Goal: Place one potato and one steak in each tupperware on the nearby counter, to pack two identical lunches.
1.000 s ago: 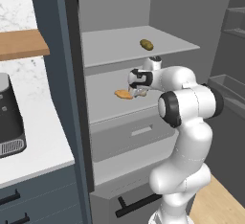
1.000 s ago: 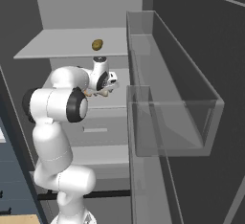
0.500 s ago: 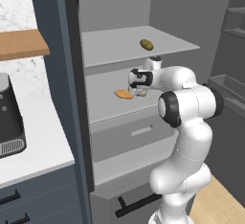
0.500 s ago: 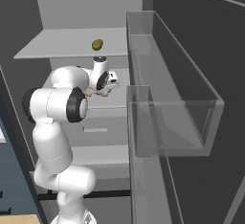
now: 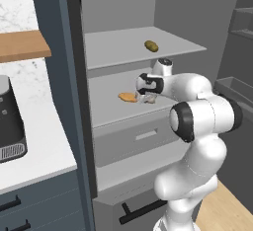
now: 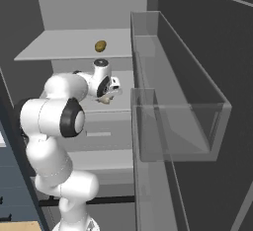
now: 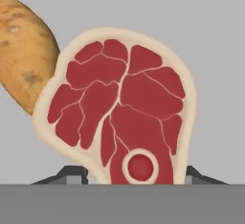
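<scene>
From the left base view I see my gripper [image 5: 148, 98] on the fridge's middle shelf [image 5: 106, 109], beside an orange-brown potato [image 5: 128, 97]. Hand view: a red marbled raw steak [image 7: 122, 110] with a cream fat rim stands between the fingertips, bone end toward them, long axis along the gripper; whether it is clamped I cannot tell.

Left base view: from behind the white robot arm [image 5: 197, 121], on its left, looking forward and a bit down into the open grey fridge [image 5: 128, 52], with the plain white counter [image 5: 34, 161] at the side. Right base view: from behind on the right, looking into the same fridge past the clear door bins [image 6: 178, 106]. Shared by both: the arm, the shelves, a small brown potato [image 5: 151, 46]. Hand view: very near, facing the red raw steak [image 7: 119, 108].
</scene>
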Robot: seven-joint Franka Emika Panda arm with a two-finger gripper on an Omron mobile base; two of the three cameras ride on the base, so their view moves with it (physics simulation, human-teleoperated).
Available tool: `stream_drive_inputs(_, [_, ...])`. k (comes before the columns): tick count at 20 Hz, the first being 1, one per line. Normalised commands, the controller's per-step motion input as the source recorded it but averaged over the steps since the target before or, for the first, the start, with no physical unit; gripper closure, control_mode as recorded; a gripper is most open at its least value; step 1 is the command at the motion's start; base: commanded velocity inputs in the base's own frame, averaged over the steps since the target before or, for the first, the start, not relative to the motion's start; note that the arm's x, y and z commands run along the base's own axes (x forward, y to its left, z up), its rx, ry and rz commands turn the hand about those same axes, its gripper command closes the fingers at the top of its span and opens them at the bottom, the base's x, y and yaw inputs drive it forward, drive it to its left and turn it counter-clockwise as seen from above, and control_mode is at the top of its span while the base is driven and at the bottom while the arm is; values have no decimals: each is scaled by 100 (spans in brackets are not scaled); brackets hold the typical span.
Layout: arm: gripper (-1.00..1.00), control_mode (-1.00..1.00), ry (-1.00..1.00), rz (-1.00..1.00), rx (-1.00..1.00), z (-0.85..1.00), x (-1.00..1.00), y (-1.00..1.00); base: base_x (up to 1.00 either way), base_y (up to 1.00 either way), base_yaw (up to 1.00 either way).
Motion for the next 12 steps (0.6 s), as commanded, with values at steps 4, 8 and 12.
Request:
stream_drive_inputs(4, [100,-100,-9,-9,1,24,-99,-11,0,0,0])
stream_drive_inputs(8, [100,-100,0,-6,1,82,-92,-14,0,0,0])
stream_drive_inputs(12, [100,-100,0,-3,0,100,-99,-11,0,0,0])
